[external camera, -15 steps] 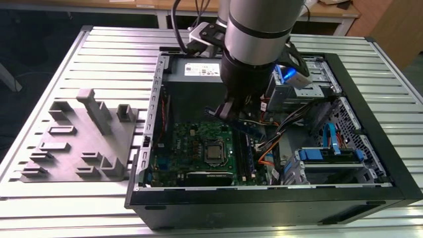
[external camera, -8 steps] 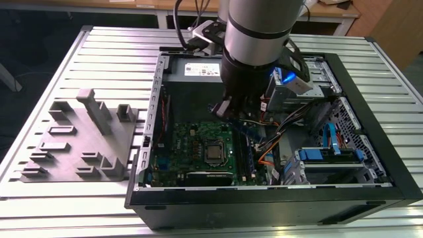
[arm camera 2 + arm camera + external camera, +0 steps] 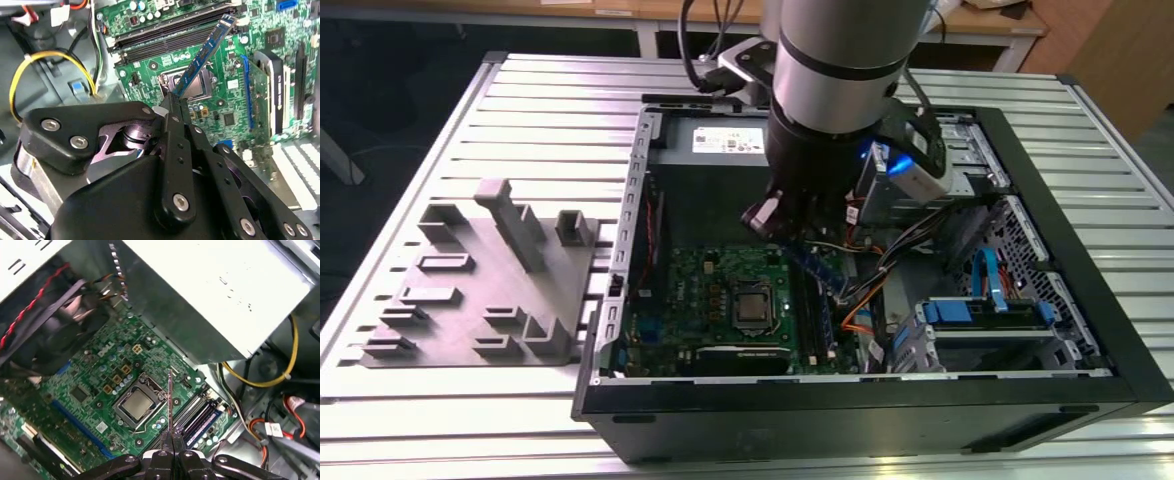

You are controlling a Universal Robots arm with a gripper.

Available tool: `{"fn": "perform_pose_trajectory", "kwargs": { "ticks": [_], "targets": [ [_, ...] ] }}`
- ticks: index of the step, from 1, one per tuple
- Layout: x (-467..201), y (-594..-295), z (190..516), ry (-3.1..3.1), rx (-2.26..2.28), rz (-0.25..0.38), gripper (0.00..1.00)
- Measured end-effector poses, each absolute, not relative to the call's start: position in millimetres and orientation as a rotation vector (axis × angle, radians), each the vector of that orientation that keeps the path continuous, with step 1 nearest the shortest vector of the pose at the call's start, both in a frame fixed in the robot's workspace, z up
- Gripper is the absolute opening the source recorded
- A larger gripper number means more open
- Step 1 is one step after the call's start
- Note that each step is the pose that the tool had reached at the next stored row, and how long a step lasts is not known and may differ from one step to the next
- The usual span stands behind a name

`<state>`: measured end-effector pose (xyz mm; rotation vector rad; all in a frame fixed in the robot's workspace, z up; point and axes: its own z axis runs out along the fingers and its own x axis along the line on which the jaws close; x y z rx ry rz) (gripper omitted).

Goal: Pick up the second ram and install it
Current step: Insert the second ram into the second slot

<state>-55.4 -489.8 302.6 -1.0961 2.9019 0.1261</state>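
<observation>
"What is on the exterior view's left?"

"A grey rack point(image 3: 480, 290) on the table point(image 3: 454, 100). Next is the open computer case point(image 3: 854, 415) with a green board point(image 3: 720, 295) inside."

"And the gripper?"

"The gripper point(image 3: 174, 97) hangs over the board. It pinches the second ram point(image 3: 202, 55) tight by one end. The stick is tilted, near the long black slots point(image 3: 170, 37)."
</observation>
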Motion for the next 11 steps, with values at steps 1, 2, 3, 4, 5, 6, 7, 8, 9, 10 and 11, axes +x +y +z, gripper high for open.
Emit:
{"fn": "perform_pose_trajectory", "kwargs": {
  "ticks": [1, 2, 3, 4, 5, 6, 7, 8, 9, 10, 11],
  "targets": [
    [-55.4, -489.8, 302.6, 2.911, -1.070, 0.125, 0.08],
    [-55.4, -489.8, 302.4, 2.920, -1.043, 0.125, 0.08],
    [-55.4, -489.8, 302.3, 2.929, -1.017, 0.125, 0.08],
    [-55.4, -489.8, 302.1, 2.937, -0.990, 0.124, 0.08],
    [-55.4, -489.8, 302.0, 2.945, -0.963, 0.123, 0.08],
    [-55.4, -489.8, 301.9, 2.953, -0.937, 0.123, 0.08],
    [-55.4, -489.8, 301.8, 2.961, -0.908, 0.122, 0.08],
    [-55.4, -489.8, 301.6, 2.969, -0.880, 0.121, 0.08],
    [-55.4, -489.8, 301.5, 2.976, -0.854, 0.121, 0.08],
    [-55.4, -489.8, 301.3, 2.982, -0.827, 0.120, 0.08],
    [-55.3, -489.8, 301.2, 2.989, -0.800, 0.120, 0.08]
  ]
}}
